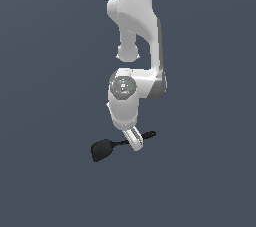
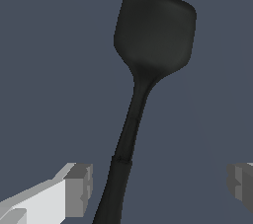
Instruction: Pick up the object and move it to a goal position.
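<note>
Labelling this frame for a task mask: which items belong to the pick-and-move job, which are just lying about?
Job:
- small all-black spatula with squarish blade and thin handle
- white gripper with grey pads, open, its fingers on either side of the handle

Lying about:
- nothing else visible; only the plain dark grey-blue surface
</note>
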Controlling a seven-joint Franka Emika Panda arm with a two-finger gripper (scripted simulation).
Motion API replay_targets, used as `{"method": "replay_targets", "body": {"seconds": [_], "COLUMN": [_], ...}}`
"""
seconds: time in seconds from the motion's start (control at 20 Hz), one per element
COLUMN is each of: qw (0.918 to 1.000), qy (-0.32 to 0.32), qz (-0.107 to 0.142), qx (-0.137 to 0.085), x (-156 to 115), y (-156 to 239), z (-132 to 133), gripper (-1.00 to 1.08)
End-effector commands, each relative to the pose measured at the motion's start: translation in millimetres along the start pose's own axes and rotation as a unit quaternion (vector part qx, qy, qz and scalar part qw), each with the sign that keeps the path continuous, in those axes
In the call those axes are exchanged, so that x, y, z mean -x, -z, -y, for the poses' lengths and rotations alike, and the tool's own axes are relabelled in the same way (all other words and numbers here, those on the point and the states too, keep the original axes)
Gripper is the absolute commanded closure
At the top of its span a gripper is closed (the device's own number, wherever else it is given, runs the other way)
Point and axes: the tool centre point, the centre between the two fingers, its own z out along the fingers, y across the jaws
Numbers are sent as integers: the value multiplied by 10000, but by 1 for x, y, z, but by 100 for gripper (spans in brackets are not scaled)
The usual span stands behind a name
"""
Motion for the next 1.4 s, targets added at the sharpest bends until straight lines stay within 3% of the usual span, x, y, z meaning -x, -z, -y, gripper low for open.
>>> {"method": "replay_targets", "body": {"seconds": [0.0, 0.4, 0.85, 1.35], "qw": [9996, 9967, 9961, 9959], "qy": [-284, -813, -881, -906], "qz": [-18, -52, -56, -56], "qx": [-12, -33, -34, -37], "x": [-4, -11, -11, -12], "y": [-4, -13, -17, -61], "z": [2, 6, 7, 6], "gripper": [-92, -92, -92, -92]}}
